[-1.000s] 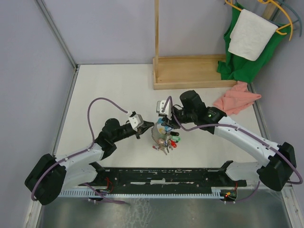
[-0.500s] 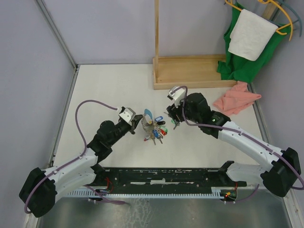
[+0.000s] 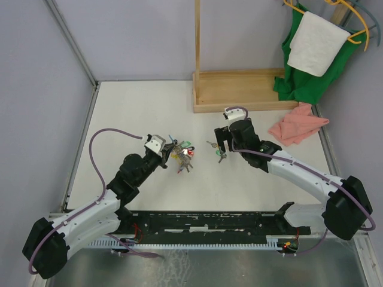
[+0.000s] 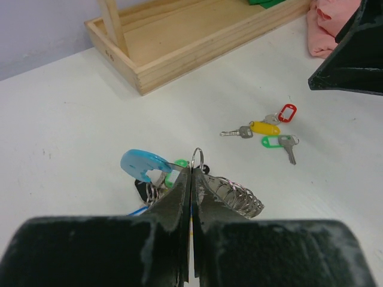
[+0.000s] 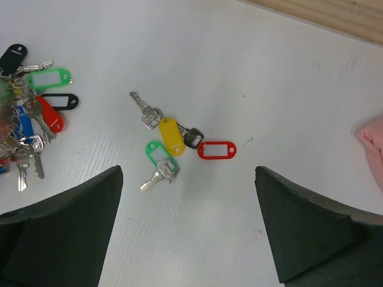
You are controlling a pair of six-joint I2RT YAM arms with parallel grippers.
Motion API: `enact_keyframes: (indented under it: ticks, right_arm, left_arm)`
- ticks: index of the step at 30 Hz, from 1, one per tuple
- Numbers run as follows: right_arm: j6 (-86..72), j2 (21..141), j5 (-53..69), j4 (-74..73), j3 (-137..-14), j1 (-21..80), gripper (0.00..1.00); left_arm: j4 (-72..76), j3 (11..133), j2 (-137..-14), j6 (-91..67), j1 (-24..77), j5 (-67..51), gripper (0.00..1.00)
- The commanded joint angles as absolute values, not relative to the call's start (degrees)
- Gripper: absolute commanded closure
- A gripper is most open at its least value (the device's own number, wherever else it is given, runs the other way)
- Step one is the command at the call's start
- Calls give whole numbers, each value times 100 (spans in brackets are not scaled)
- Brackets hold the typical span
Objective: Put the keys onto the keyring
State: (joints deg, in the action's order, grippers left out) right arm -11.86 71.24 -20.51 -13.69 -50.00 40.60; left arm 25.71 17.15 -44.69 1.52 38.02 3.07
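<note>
**Wooden tray**: a shallow box of pale wood with an upright post at its left corner, set at the far middle of the white table. All places below are given from this tray.

**Keys**: a small loose cluster, laid flat on the table on the near side of the wooden tray, below its left half. Yellow, red and green plastic tags are seen, with silver blades fanned outward. The cluster is touched by nothing.

**Keyring**: a crowded bunch made up of a grey coiled ring, a light-blue piece and tags of green, red, black and blue. It is found nearer than the tray and left of its post. It is placed near the keys, on their left, and apart from them. Its lower keys are seen hanging clear of the table.

**Left gripper**: reached in from the near left of the tray. The fingers are pressed together, and a small wire loop of the keyring is pinched at their tips.

**Right gripper**: held above the keys on the tray's near side. The fingers are spread wide, one to either side of the cluster in the wrist view, and nothing is gripped.

**Pink cloth**: crumpled on the table just off the tray's near right corner.

**Green cloth** and **white towel**: hung beyond the tray's right end, the towel draped over the green cloth.
</note>
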Motion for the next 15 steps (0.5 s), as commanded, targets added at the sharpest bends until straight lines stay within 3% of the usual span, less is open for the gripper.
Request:
enact_keyframes:
  ticks: [1, 9, 15]
  right_arm:
    - [-1761, 7454, -2352, -927, -5072, 3942, 0]
    - [-1635, 8288, -1731, -778, -5175, 3479, 27]
    - [-1819, 8846, -1096, -418, -5117, 2908, 36]
  left_arm:
    - [2496, 1901, -4482, 120, 3801, 235, 97]
    - [2391, 1886, -4464, 321, 3806, 5, 97]
    - [2399, 1880, -4483, 395, 3803, -143, 97]
